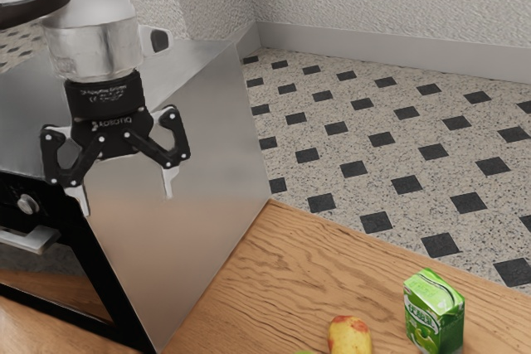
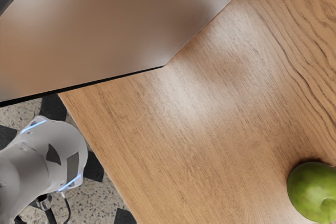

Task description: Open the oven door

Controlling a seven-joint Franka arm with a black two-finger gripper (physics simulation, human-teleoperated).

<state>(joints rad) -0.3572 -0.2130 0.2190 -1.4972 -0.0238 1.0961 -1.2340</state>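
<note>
Black two-finger pincer (image 1: pixel 126 203) empty, fingers spread apart. Black-framed glass oven door (image 1: pixel 51 283) looks shut. Pale metal bar handle (image 1: pixel 30 240) on the door's upper front, lower and toward the exterior view's left from the pincer, long axis across the door. Next, probably shift that way and align to the bar.

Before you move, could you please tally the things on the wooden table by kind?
Fruit (round green apple, yellow-and-red fruit): 2
Drink carton (green printed carton): 1
Oven (silver metal oven with a black front): 1
Total: 4
</note>
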